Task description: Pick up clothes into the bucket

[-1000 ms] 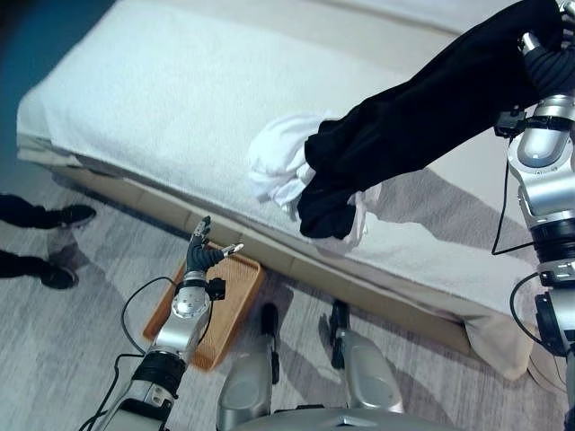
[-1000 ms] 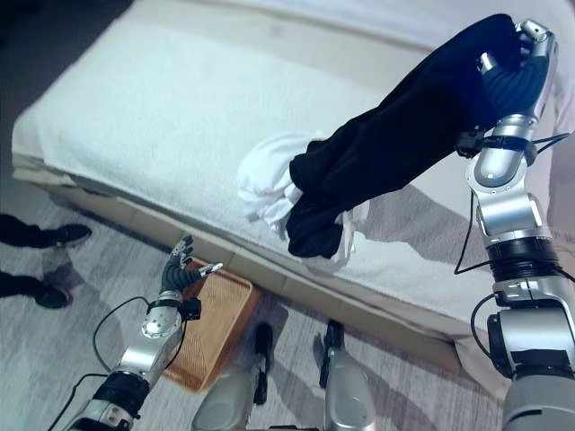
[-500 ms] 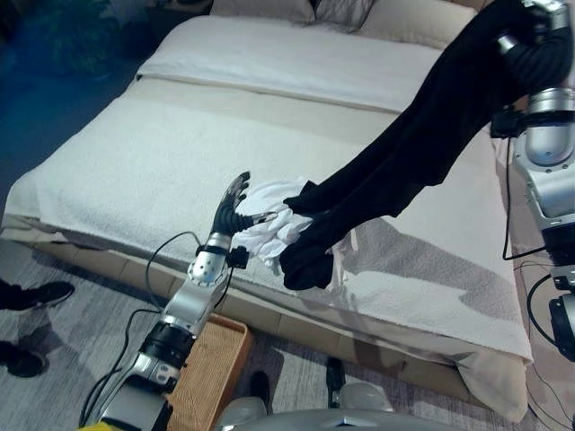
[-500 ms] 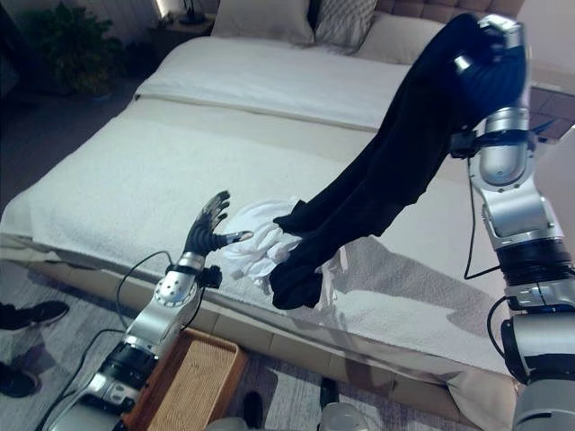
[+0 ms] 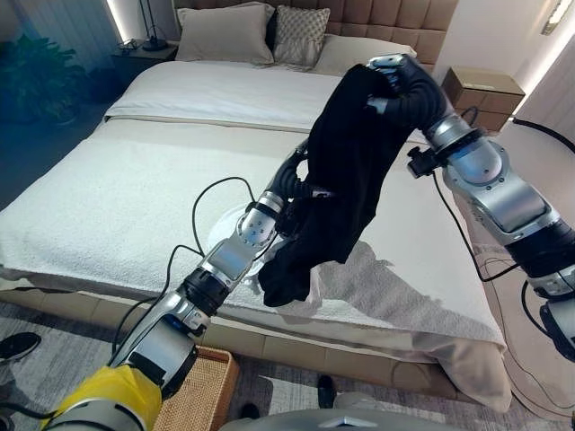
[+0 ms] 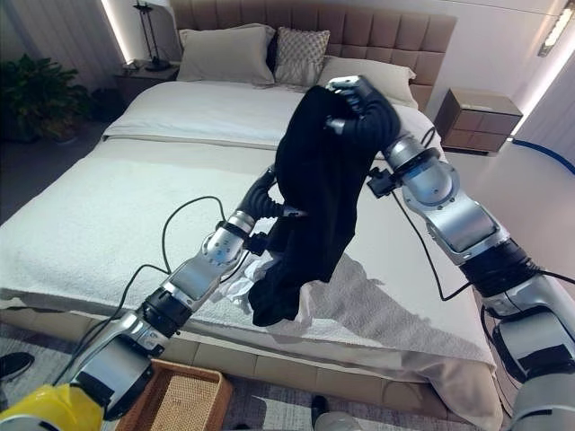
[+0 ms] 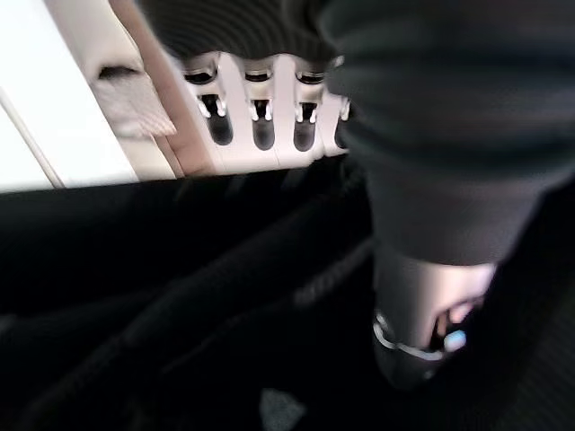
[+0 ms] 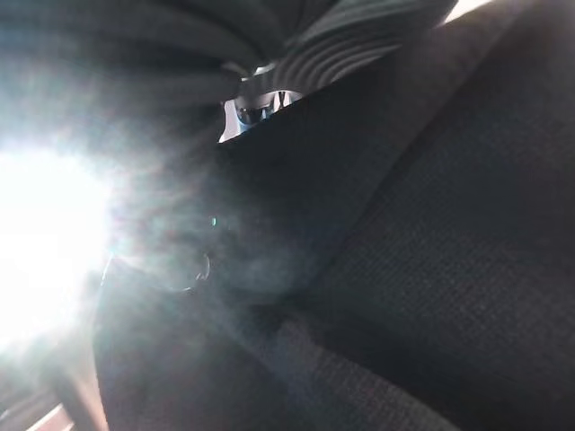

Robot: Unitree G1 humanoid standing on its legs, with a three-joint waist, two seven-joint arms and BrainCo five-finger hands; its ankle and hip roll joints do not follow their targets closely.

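Left hand [image 7: 269, 117] is seen in its own wrist view with fingers [image 7: 262, 126] held out straight in a row above the hanging black garment [image 5: 346, 171], so it is read as open and merely reaching against the cloth, with nothing gripped. Nearest the robot, at floor level beside the bed, the woven bucket [image 6: 184, 400] is found, well below and well apart from the garment. Further out, a white garment [image 5: 235, 224] is left lying on the bed [image 5: 117, 189], partly covered by the black cloth's lower end. Furthest and highest, the right hand [image 5: 388, 79] is closed round the top of the black garment, which is held up over the bed and hangs down from it.

Several risks are judged from this. The trailing end could be dragged across the white garment and pull it along or off the bed edge. The cloth could be caught on the left arm as it is swung toward the bucket. Because only one hand is clamped on it, the garment could slip free and be dropped short of the bucket.
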